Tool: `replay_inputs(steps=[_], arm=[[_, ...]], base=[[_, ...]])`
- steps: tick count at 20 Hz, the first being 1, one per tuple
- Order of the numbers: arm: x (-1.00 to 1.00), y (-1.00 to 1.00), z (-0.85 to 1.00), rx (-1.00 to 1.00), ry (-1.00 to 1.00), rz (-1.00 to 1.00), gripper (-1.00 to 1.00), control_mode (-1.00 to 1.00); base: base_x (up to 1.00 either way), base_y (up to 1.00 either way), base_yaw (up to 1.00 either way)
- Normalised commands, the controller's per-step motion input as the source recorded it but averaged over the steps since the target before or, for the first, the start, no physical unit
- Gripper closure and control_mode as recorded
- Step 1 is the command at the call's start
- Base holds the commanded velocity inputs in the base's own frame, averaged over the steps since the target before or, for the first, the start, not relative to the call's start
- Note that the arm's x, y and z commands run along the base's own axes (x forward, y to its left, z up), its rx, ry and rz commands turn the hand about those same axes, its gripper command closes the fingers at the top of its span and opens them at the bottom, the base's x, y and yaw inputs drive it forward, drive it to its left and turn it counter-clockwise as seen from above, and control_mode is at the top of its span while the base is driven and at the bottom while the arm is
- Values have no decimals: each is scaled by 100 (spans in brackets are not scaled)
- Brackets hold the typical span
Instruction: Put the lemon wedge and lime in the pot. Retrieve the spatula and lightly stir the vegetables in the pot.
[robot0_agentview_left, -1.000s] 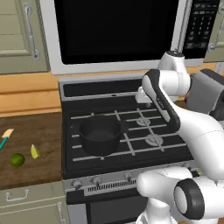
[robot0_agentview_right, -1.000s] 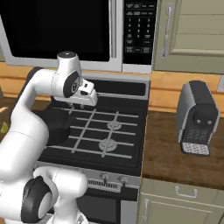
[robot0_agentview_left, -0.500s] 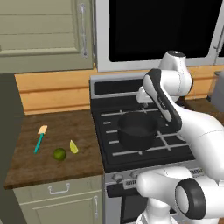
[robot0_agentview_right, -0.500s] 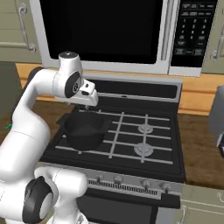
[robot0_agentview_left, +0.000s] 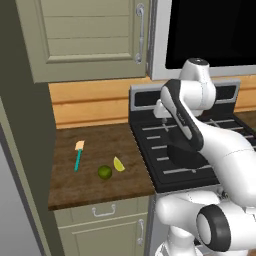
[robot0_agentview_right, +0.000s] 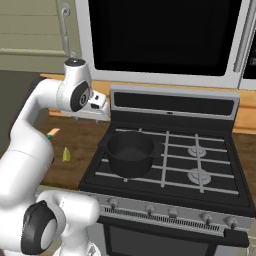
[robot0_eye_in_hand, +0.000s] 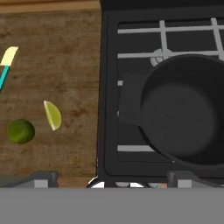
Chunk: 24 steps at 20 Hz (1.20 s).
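The tool (robot0_eye_in_hand: 112, 183) hangs wide open and empty above the stove's left edge, looking down on both sides of the job. The lemon wedge (robot0_eye_in_hand: 52, 115), lime (robot0_eye_in_hand: 20, 131) and spatula (robot0_agentview_left: 78, 155) lie on the wooden counter (robot0_eye_in_hand: 70, 52). The dark pot (robot0_eye_in_hand: 186, 116) sits empty on the near-left burner, ready to receive them.

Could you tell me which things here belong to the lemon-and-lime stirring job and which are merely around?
Job things: lemon wedge, lime, spatula, all on the wooden counter; pot, empty on the stove.

Merely around: microwave, upper cabinet, cabinet drawer.
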Motion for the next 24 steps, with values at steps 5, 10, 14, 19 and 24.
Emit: replay_inputs(steps=[5, 10, 14, 19, 24], arm=[[1, 0, -2, 0, 4, 0, -100, -100], [0, 32, -20, -8, 1, 0, -100, -100], [0, 91, -69, -3, 11, 3, -100, -100], [0, 65, -61, -2, 15, 14, -100, -100], [17, 58, -56, -6, 12, 10, -100, -100]], base=[[3, 0, 0], [0, 0, 0], [0, 0, 0], [0, 0, 0], [0, 0, 0]])
